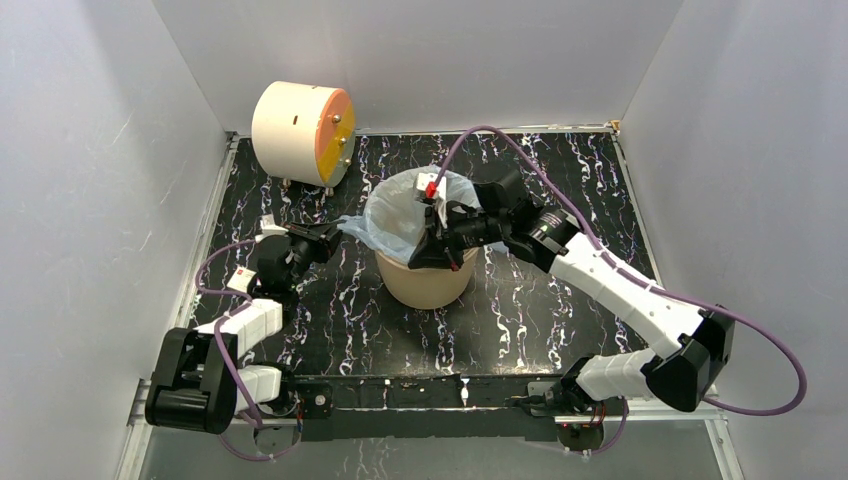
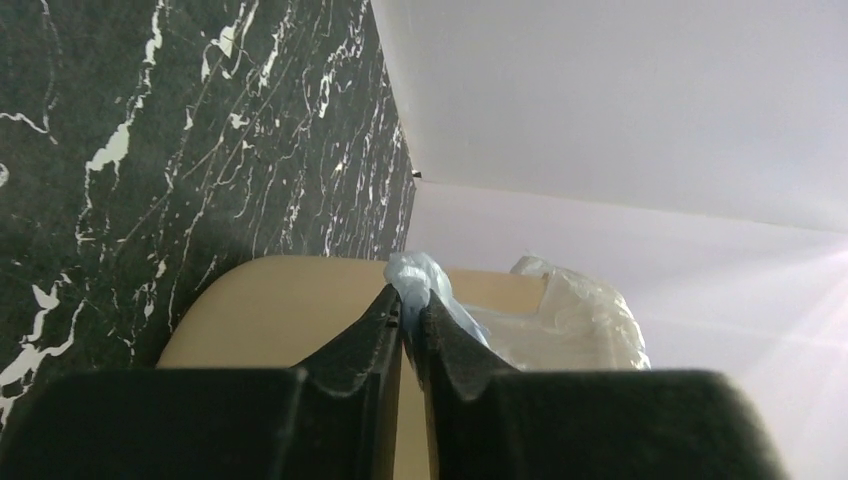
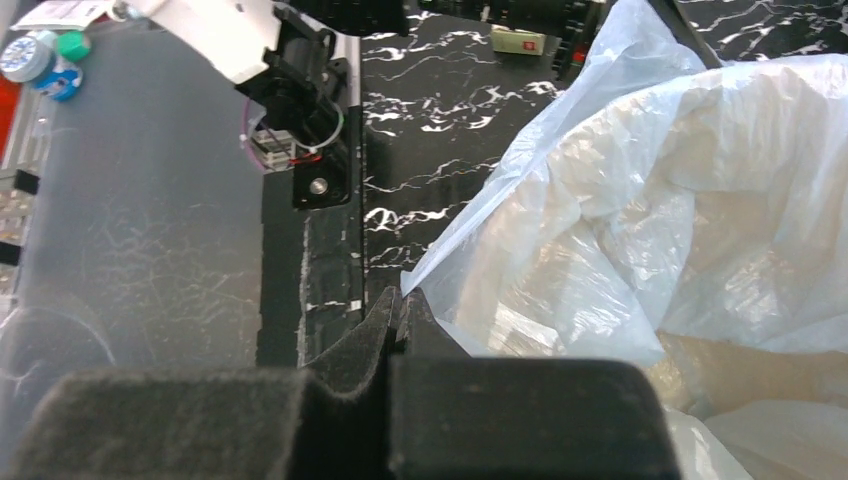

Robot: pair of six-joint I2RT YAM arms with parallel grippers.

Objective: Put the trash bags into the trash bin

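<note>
top external view: the trash bin (image 1: 428,281) stands upright on the black marbled worktop (image 1: 560,310), about mid-surface. the trash bag (image 1: 398,218) sits in the mouth of the bin, its pale blue film bunched above the rim and spilling over the bin's left side. the left fingers (image 1: 322,238) are just left of the bin, at the end of the spilled film. the right fingers (image 1: 432,250) hang over the bin's near rim, reaching in from the right. a cream drum (image 1: 300,120) with an orange face lies on its side behind and left of the bin, well apart from it.

left wrist view: the left fingers (image 2: 372,328) are closed to a narrow gap and pinch a fold of the trash bag (image 2: 418,274) between their tips. the tan wall of the trash bin (image 2: 285,312) lies directly behind the tips. more crumpled film rises past the bin's rim to the right.

right wrist view: the right fingers (image 3: 372,328) are pressed together, only a thin slit between them, clamped on the top edge of the trash bag (image 3: 660,200). the film billows up and right of the tips, and the tan of the bin shows faintly through it. the worktop (image 3: 420,100) shows beyond the bag.
</note>
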